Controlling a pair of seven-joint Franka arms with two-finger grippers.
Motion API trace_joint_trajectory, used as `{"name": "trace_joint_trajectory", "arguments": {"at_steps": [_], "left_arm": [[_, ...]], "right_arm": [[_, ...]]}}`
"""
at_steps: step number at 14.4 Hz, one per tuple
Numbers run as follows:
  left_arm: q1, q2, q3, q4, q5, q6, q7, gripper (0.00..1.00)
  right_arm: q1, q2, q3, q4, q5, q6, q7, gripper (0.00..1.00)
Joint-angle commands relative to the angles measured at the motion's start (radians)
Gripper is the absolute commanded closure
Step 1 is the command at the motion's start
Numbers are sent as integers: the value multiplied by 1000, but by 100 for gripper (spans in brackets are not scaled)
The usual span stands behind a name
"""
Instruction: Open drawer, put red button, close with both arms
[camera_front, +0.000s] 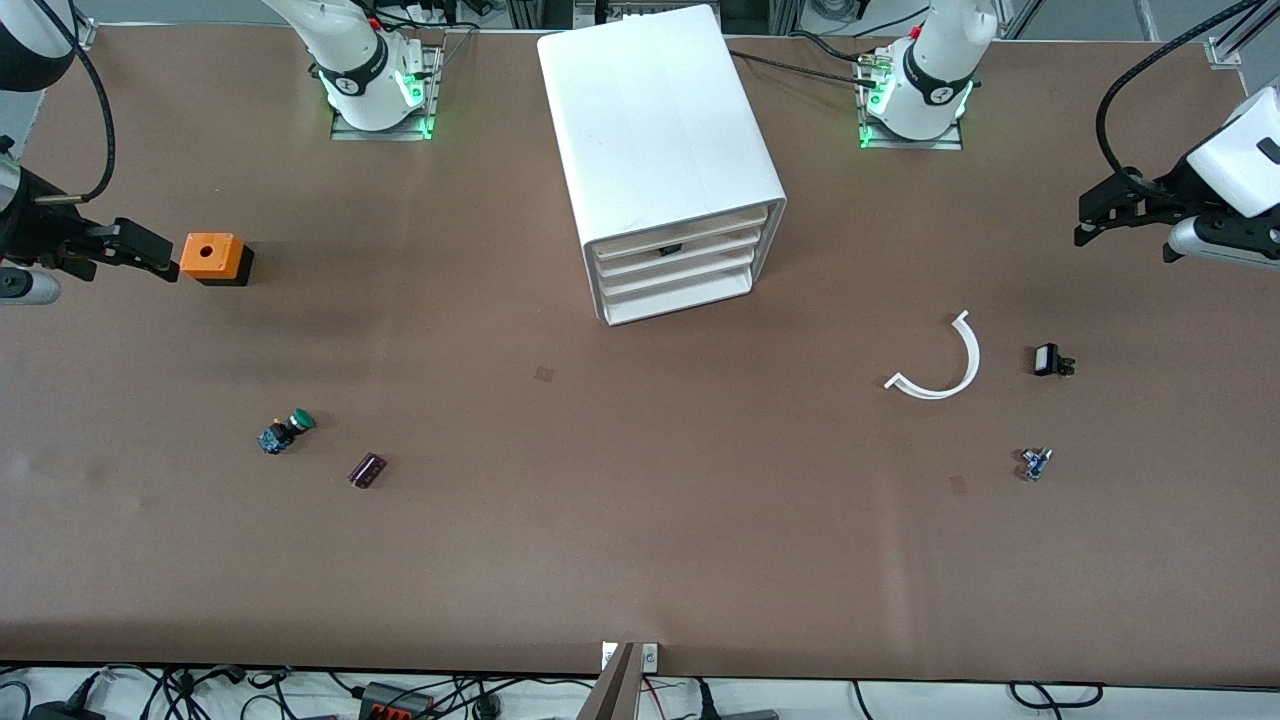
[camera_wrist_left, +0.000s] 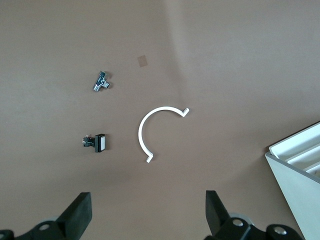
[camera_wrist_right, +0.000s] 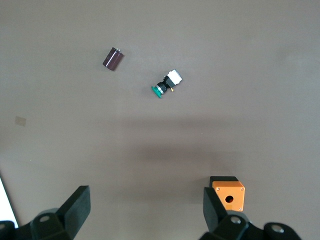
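Note:
The white cabinet (camera_front: 660, 130) stands in the middle of the table between the two arm bases. Its top drawer (camera_front: 682, 224) sits flush with the two below, and a small dark spot shows on the cabinet's front just under it. The red button is out of view; only a green-capped switch (camera_front: 286, 432) (camera_wrist_right: 165, 85) shows. My left gripper (camera_front: 1084, 224) (camera_wrist_left: 147, 204) hangs open and empty over the left arm's end of the table. My right gripper (camera_front: 160, 256) (camera_wrist_right: 146, 197) hangs open and empty over the right arm's end, beside an orange box (camera_front: 212, 257) (camera_wrist_right: 229, 194).
A white curved strip (camera_front: 945, 362) (camera_wrist_left: 155, 127), a small black-and-white part (camera_front: 1049, 360) (camera_wrist_left: 97, 142) and a small blue-silver part (camera_front: 1034, 463) (camera_wrist_left: 101, 82) lie toward the left arm's end. A dark purple cylinder (camera_front: 367, 470) (camera_wrist_right: 113, 59) lies beside the green-capped switch. The cabinet's corner (camera_wrist_left: 300, 172) shows in the left wrist view.

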Motion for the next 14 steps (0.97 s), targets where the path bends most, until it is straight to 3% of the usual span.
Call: {"name": "trace_joint_trajectory", "arguments": {"at_steps": [1,14], "left_arm": [[-10,17,-2,39,20,-28,11,0],[-15,19,-13,39,20,-29,9,0]], "right_arm": [[-1,-1,3,3,-13,4,-14,0],[2,-1,9,9,-10,4,-15,0]]}}
